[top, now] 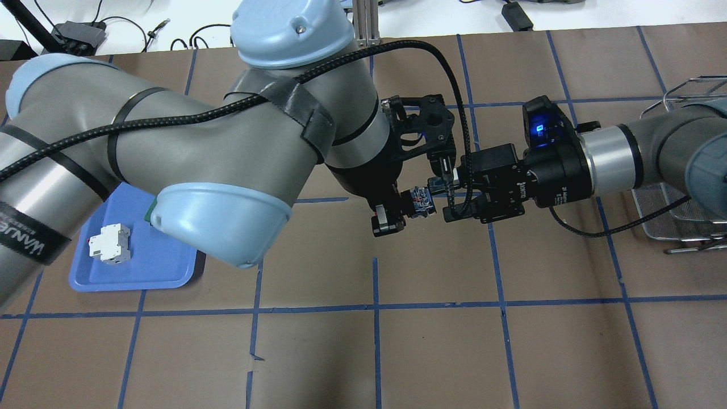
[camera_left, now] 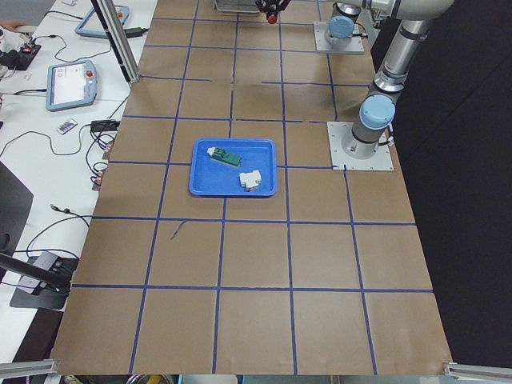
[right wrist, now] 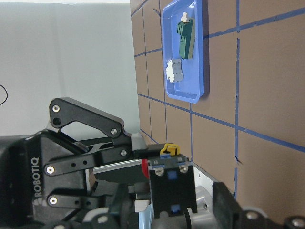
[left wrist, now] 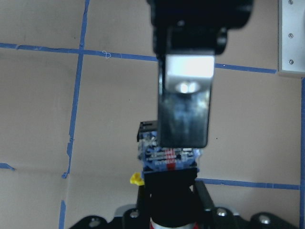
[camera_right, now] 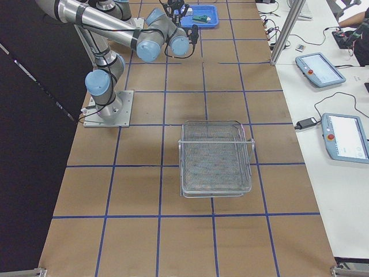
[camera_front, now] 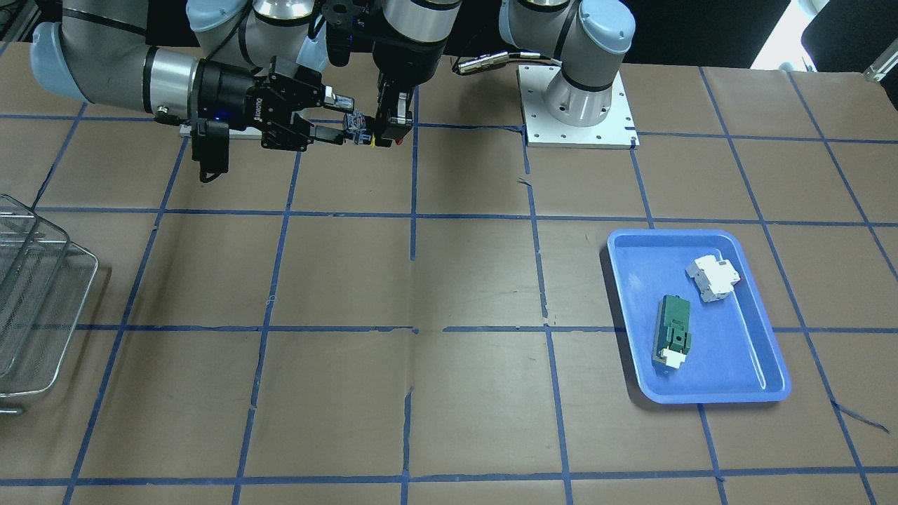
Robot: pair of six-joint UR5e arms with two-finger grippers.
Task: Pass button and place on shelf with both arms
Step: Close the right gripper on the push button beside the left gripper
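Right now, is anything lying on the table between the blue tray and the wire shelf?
No. In the front-facing view, the brown table between the tray and the shelf is bare; only blue tape lines cross it.

A blue tray (camera_front: 744, 351) is sitting on the brown-papered table (camera_front: 421, 407), which is carrying a grid of blue tape lines. Inside it a green relay block (camera_front: 672, 331) is lying lengthwise, and a white circuit breaker (camera_front: 713, 278) is lying apart from it. Two screen pendants (camera_right: 345, 136) are resting on the white bench alongside.
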